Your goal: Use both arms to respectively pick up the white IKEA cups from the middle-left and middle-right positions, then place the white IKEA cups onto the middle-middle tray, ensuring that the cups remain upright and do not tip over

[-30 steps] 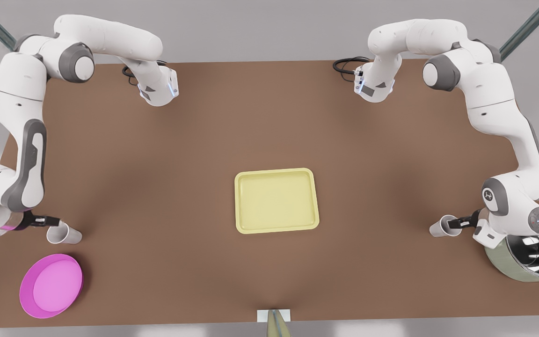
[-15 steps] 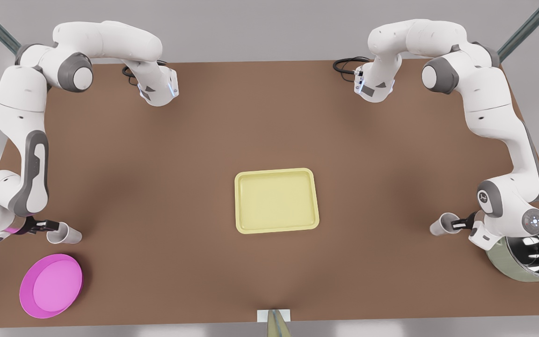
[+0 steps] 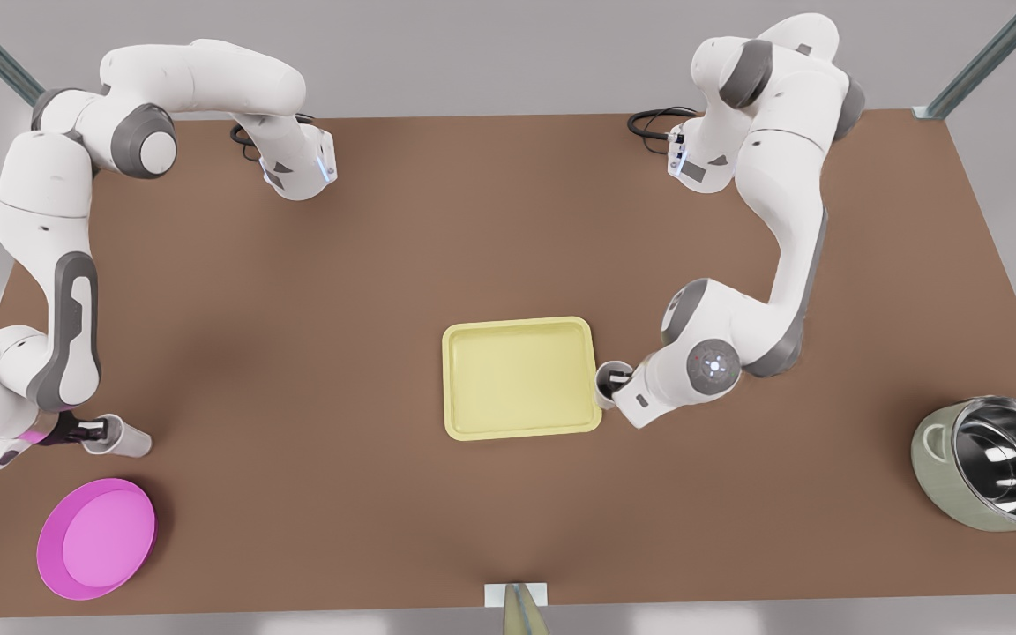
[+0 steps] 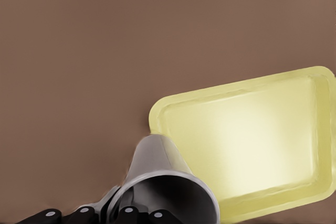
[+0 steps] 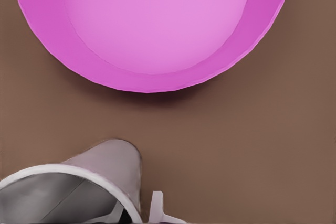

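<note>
The left gripper [image 3: 616,381], on the arm at the front view's right, is clamped on the rim of one small plain white tapered cup [image 3: 607,377], held upright just beside the flat pale yellow rectangular tray [image 3: 521,414] at its 3 o'clock edge. The right gripper [image 3: 99,430] grips the rim of the second white tapered cup [image 3: 124,438], at 12 o'clock from the round pink plate [image 3: 95,538] on the brown table [image 3: 340,282]. The steel bowl [image 3: 993,463] sits well apart at 3 o'clock from the tray.
</note>
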Controlling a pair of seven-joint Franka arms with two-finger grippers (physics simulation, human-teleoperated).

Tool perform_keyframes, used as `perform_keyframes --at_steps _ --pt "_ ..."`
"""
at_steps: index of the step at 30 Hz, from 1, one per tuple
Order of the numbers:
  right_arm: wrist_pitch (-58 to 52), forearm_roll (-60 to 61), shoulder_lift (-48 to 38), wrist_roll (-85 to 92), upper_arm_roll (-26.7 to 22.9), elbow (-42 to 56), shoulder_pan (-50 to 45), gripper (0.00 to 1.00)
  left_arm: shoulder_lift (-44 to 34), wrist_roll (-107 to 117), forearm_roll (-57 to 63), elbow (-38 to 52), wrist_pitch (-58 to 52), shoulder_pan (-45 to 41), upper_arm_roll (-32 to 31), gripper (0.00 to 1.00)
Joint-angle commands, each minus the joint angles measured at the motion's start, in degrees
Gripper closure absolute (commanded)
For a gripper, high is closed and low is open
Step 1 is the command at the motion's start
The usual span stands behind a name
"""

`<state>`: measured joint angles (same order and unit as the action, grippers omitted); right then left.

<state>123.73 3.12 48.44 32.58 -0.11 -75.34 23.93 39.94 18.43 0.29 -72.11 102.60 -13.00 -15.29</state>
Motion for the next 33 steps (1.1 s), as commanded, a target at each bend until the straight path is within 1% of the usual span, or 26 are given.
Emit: perform_keyframes --at_steps 1,4,5,6,7,9,10,11,13,14,16,17,18,19,20,23,25,28,31,33 --pt "0.1 -0.3 -0.3 8.2 0.0 0.0 0.0 0.79 1.6 40.4 -0.1 -0.1 3.9 -2.4 -0.3 0.79" --pt "-1.8 -0.2 -1.2 8.3 1.0 -1.1 -0.1 0.79 3.5 40.6 -0.2 0.0 9.6 -4.4 -0.8 0.79" --pt "-2.6 -0.1 -2.8 8.0 1.1 -2.9 -0.4 0.79 3.6 40.6 -0.2 0.0 10.2 -5.3 -0.8 0.79" --pt "-4.0 0.1 -5.0 7.8 2.8 -5.5 -0.3 0.79 4.2 40.5 -0.3 -0.1 11.5 -5.4 -0.9 0.79" --pt "-6.8 2.4 -7.2 6.8 3.3 -8.2 -0.5 0.79 5.4 40.3 -0.1 0.0 12.1 -5.4 -0.8 0.79" --pt "-11.5 3.0 -10.7 1.9 7.9 -11.6 -1.1 0.79 6.7 40.3 -0.2 -0.1 13.3 -5.1 -0.8 0.79" --pt "-13.0 3.0 -12.6 -3.8 10.7 -13.4 -2.0 0.79 7.2 40.2 -0.2 -0.1 13.3 -5.0 -0.8 0.79" --pt "-13.2 3.0 -14.0 -9.6 10.9 -15.2 -5.2 0.79 7.2 40.2 -0.2 -0.2 13.3 -5.0 -0.8 0.79" --pt "-13.0 2.3 -16.5 -26.4 10.8 -16.4 -15.9 0.79 8.2 40.2 -0.2 -0.2 13.9 -4.7 -0.7 0.79" --pt "-12.3 2.2 -17.4 -32.8 10.7 -17.4 -20.2 0.79 8.2 40.2 -0.1 -0.2 13.9 -4.7 -0.7 0.75" --pt "-7.8 1.1 -18.0 -48.3 10.5 -18.6 -29.3 0.79 8.7 40.2 -0.1 -0.2 13.9 -4.7 -0.7 0.74" --pt "-6.1 0.4 -17.9 -56.9 10.5 -18.6 -33.1 0.79 8.8 40.2 -0.1 -0.2 14.2 -4.7 -0.7 0.67" --pt "-3.8 -1.2 -17.6 -66.9 10.5 -18.6 -37.4 0.79 8.8 40.2 -0.1 -0.2 14.3 -4.7 -0.7 0.29" --pt "-1.9 -2.0 -16.8 -72.8 10.5 -18.6 -40.2 0.79 9.1 40.1 -0.1 -0.2 14.3 -4.7 -0.7 0.17" --pt "0.5 -2.0 -16.0 -77.7 10.5 -18.6 -42.4 0.79 9.1 40.1 -0.1 -0.2 14.4 -4.7 -0.7 0.00" --pt "6.4 -2.0 -14.4 -87.4 10.6 -17.7 -47.1 0.79 8.7 39.1 -0.1 -0.2 13.3 -3.2 -0.7 0.00" --pt "8.5 -2.0 -13.6 -92.7 10.6 -17.4 -49.5 0.79 6.8 38.8 -0.1 -0.2 9.2 -1.8 -1.5 0.00" --pt "12.2 -1.9 -12.5 -100.2 10.6 -16.5 -53.5 0.79 1.8 38.7 -0.2 -0.3 -0.5 -1.6 -1.7 0.00" --pt "13.4 -2.1 -9.3 -102.8 10.7 -13.6 -54.7 0.79 -1.6 37.1 -0.1 -0.7 -6.5 -1.6 -2.4 0.00" --pt "13.9 -2.2 -7.8 -103.2 10.7 -13.2 -54.7 0.79 -9.3 23.9 3.7 -0.7 -20.7 1.8 -2.4 0.00"
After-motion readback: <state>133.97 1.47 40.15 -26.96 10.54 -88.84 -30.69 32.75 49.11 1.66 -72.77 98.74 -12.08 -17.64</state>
